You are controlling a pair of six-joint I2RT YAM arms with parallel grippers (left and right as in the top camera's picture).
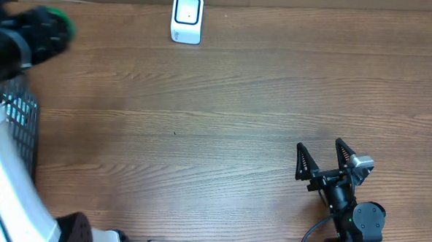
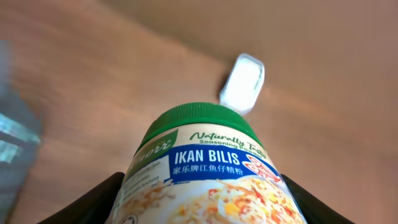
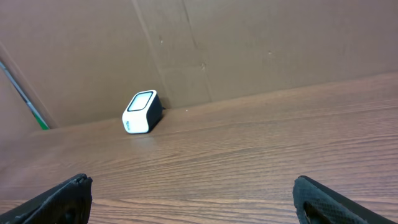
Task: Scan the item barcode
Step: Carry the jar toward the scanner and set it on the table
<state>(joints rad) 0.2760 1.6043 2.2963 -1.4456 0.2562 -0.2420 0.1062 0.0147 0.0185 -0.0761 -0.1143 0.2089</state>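
A wooden bench [image 1: 224, 99] is seen from above. Its far edge is met by a brown cardboard wall [image 3: 249, 43]. A small white barcode scanner [image 1: 187, 18] is stood right at that far edge, left of centre, with its dark-framed window facing up and toward the near side.

At the far left corner, the left arm [image 1: 15, 39] is blurred. A seasoning jar [image 2: 205, 168] with a green lid and a label reading "IKAN BILIS" is pinched between the left jaws, one black finger pressed on each side of it. The jar is held above the bench, with its lid pointed toward the scanner, which is seen a little beyond it and well apart.

A broad stretch of open wood lies between the scanner and the near right corner, where the right arm [image 1: 358, 215] is parked. The right jaws are spread wide, nothing is held between them, and they are aimed across the bench toward the scanner.

Along the left edge, a dark wire basket [image 1: 19, 120] is placed, partly covered by a white shape. What is inside it cannot be made out.
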